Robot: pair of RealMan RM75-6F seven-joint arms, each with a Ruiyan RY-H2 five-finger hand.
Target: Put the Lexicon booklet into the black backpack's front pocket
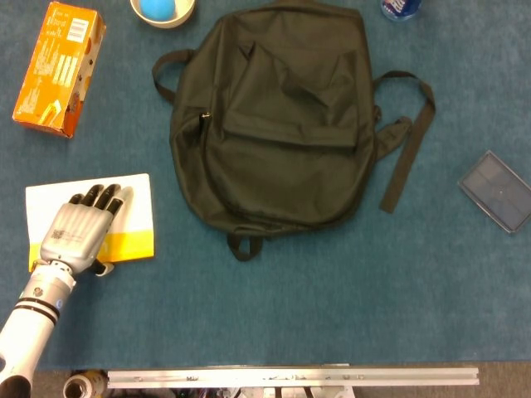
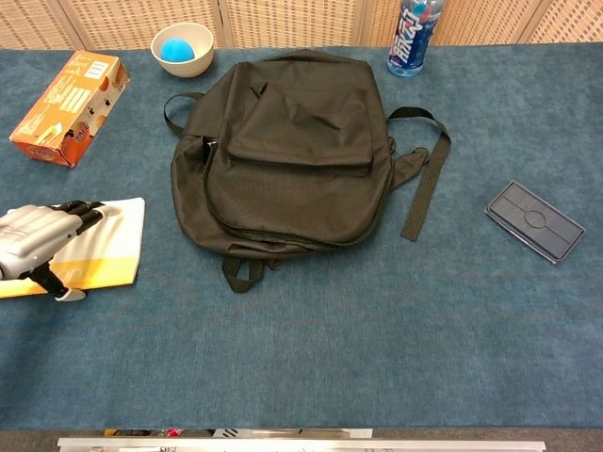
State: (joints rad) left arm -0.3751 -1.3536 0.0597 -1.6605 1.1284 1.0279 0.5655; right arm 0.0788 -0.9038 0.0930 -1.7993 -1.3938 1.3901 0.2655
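Observation:
The white and yellow Lexicon booklet [image 1: 133, 211] [image 2: 108, 245] lies flat on the blue table at the left. My left hand [image 1: 79, 228] [image 2: 38, 240] rests palm-down on top of it, fingers stretched across the cover, the thumb by its near edge. The black backpack [image 1: 274, 124] [image 2: 287, 155] lies flat in the middle of the table, its front pocket [image 1: 286, 99] facing up and looking closed. My right hand shows in neither view.
An orange box [image 1: 58, 66] lies at the far left. A white bowl with a blue ball [image 2: 182, 47] and a bottle [image 2: 413, 36] stand at the back. A grey flat case [image 1: 498, 191] lies at the right. The backpack's straps [image 1: 406, 149] trail to the right.

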